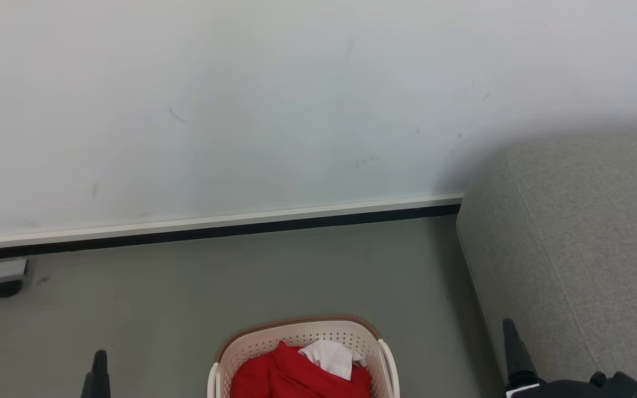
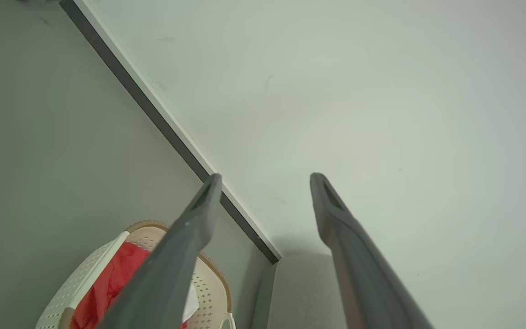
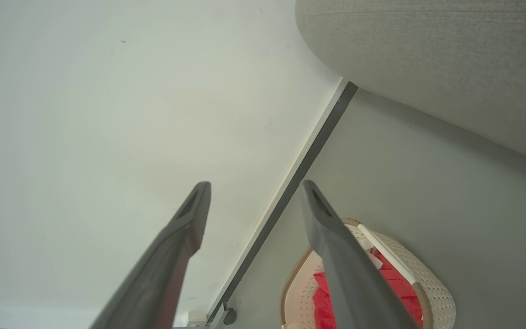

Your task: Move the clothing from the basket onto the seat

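Note:
The cream basket (image 1: 302, 330) with a brown rim stands on the floor at the bottom middle of the head view. The clothing lies inside it: a red garment (image 1: 291, 376) with a white piece (image 1: 330, 356) on top. The grey woven seat (image 1: 578, 249) rises to the right of the basket. My left gripper (image 2: 267, 178) is open and empty, raised to the basket's left, one finger (image 1: 99, 371) showing in the head view. My right gripper (image 3: 255, 183) is also open and empty, with a finger (image 1: 515, 348) in front of the seat's edge. The basket (image 2: 85, 278) and the basket (image 3: 427, 278) sit partly behind fingers.
A white wall (image 1: 296, 110) with a pale and dark baseboard (image 1: 241, 226) runs behind the basket. Grey floor (image 1: 158, 298) lies between wall and basket. A black caster under a pale bar (image 1: 3, 287) sits at the far left by the wall.

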